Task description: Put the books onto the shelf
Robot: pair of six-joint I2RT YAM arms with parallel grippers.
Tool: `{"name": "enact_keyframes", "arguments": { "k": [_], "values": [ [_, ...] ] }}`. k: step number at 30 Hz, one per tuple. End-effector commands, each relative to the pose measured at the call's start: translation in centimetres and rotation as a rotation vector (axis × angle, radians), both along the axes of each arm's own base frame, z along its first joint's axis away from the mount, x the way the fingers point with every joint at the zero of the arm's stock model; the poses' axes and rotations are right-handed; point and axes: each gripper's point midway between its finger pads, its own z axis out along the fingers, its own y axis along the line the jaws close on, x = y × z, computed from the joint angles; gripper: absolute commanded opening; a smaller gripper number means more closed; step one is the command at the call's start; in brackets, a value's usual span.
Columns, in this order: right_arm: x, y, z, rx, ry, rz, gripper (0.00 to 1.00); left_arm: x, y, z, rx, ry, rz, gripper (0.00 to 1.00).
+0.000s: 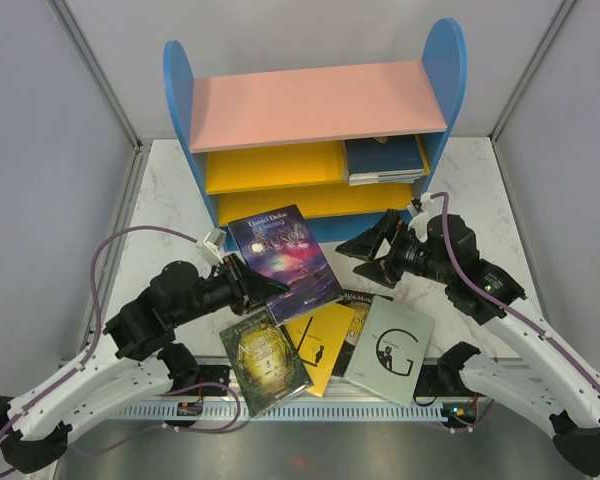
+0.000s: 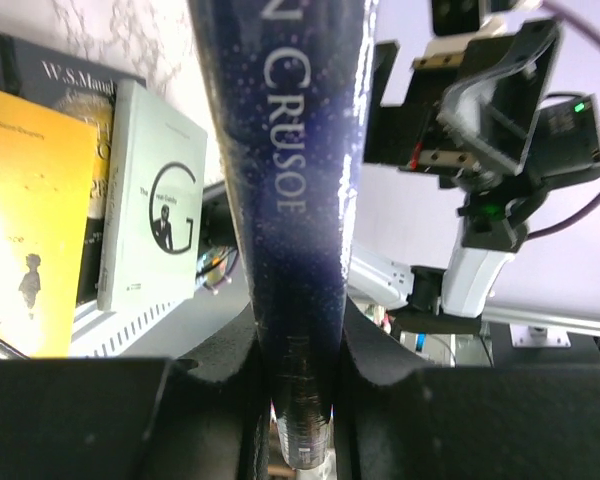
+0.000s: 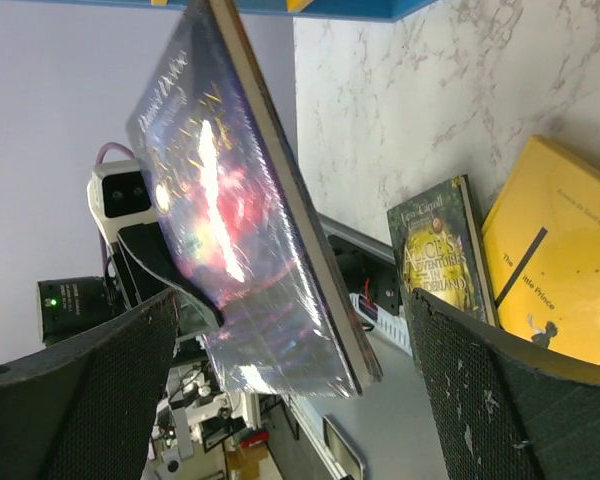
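My left gripper (image 1: pixel 268 286) is shut on the lower left edge of the purple fantasy book (image 1: pixel 283 252) and holds it tilted above the table in front of the shelf (image 1: pixel 315 105). In the left wrist view its dark spine (image 2: pixel 300 180) runs up from between the fingers (image 2: pixel 380 370). My right gripper (image 1: pixel 367 247) stands open just right of that book. In the right wrist view the book's glossy cover (image 3: pixel 230 210) hangs between the spread fingers (image 3: pixel 510 400) without touching them. A green-gold book (image 1: pixel 263 360), a yellow one (image 1: pixel 323 345), a black one (image 1: pixel 358 300) and a pale grey "G" book (image 1: pixel 390 350) lie at the near edge.
A small stack of dark and light blue books (image 1: pixel 384 160) lies flat at the right end of the upper yellow shelf board (image 1: pixel 270 168). The lower yellow board (image 1: pixel 280 205) shows no books. Grey walls close in both sides of the marble table (image 1: pixel 170 200).
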Motion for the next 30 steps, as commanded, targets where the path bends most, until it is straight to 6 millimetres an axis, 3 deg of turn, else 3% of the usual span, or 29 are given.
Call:
{"name": "enact_keyframes", "arguments": {
  "k": [1, 3, 8, 14, 26, 30],
  "values": [
    [-0.3, 1.4, 0.5, 0.062, -0.017, 0.002, 0.98, 1.2, 2.4, 6.9, -0.131, -0.18, 0.132, 0.02],
    [-1.1, 2.8, -0.5, 0.066, 0.009, 0.022, 0.98, 1.1, 3.3, 7.1, -0.131, -0.189, 0.16, 0.02],
    [-2.6, 6.3, 0.6, 0.161, -0.007, 0.063, 0.98, 1.4, 4.6, 8.0, -0.163, -0.214, 0.224, 0.02],
    [-1.2, 6.3, 4.0, 0.293, -0.094, -0.041, 0.95, 1.1, 5.1, 8.0, -0.177, -0.216, 0.23, 0.02],
    [-1.1, 9.8, 8.4, 0.476, -0.144, -0.008, 0.71, 1.4, 4.3, 6.9, -0.166, -0.192, 0.214, 0.02],
    [-1.3, 9.9, 9.9, 0.497, -0.175, -0.002, 0.49, 1.6, 4.0, 6.1, -0.139, -0.173, 0.21, 0.02]
  ]
}}
